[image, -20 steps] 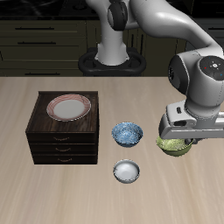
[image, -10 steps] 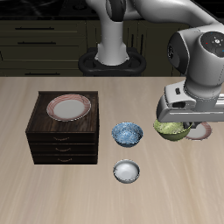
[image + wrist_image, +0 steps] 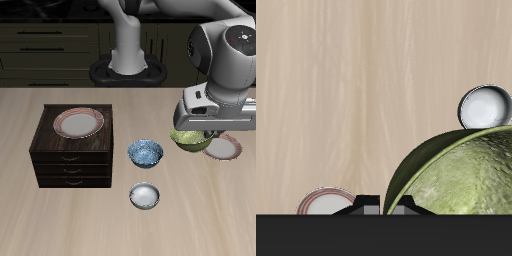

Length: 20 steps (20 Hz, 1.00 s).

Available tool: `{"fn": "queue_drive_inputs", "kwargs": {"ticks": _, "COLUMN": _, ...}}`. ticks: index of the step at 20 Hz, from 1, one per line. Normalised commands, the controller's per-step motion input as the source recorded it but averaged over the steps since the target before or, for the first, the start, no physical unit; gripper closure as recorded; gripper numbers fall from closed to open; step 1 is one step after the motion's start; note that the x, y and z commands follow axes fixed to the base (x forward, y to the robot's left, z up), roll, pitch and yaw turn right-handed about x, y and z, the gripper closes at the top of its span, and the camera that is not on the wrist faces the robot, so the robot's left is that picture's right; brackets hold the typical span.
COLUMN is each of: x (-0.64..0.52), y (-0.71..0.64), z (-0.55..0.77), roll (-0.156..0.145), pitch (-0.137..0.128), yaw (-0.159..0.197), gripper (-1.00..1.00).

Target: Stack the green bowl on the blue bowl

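The green bowl [image 3: 192, 139] hangs above the table, held at its rim by my gripper [image 3: 197, 131], which is shut on it. In the wrist view the green bowl [image 3: 456, 178] fills much of the picture, olive and speckled. The blue bowl [image 3: 145, 153] rests on the table in the middle, lower than the held bowl and to one side of it, with a gap between them. It does not show in the wrist view.
A small silvery-white bowl [image 3: 145, 196] sits nearer the front edge, also seen as the white bowl [image 3: 485, 106]. A pink-rimmed plate [image 3: 224, 147] lies beside the held bowl. Another plate [image 3: 79, 122] rests on a dark wooden drawer cabinet [image 3: 70, 160].
The gripper has risen with the green bowl, lifting it off the table and uncovering the pink-rimmed plate behind it.
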Motion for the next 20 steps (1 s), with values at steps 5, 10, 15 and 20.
{"fn": "queue_drive_inputs", "kwargs": {"ticks": 5, "x": -0.28, "y": -0.14, "z": 0.07, "roll": 0.024, "pitch": -0.017, "yaw": 0.033, "gripper": 1.00}}
{"fn": "queue_drive_inputs", "kwargs": {"ticks": 10, "x": -0.27, "y": -0.30, "z": 0.08, "roll": 0.025, "pitch": -0.041, "yaw": 0.019, "gripper": 1.00}}
{"fn": "queue_drive_inputs", "kwargs": {"ticks": 15, "x": -0.13, "y": -0.29, "z": -0.06, "roll": 0.004, "pitch": 0.003, "yaw": -0.005, "gripper": 1.00}}
{"fn": "queue_drive_inputs", "kwargs": {"ticks": 20, "x": -0.18, "y": -0.31, "z": -0.01, "roll": -0.012, "pitch": -0.010, "yaw": -0.009, "gripper": 1.00}}
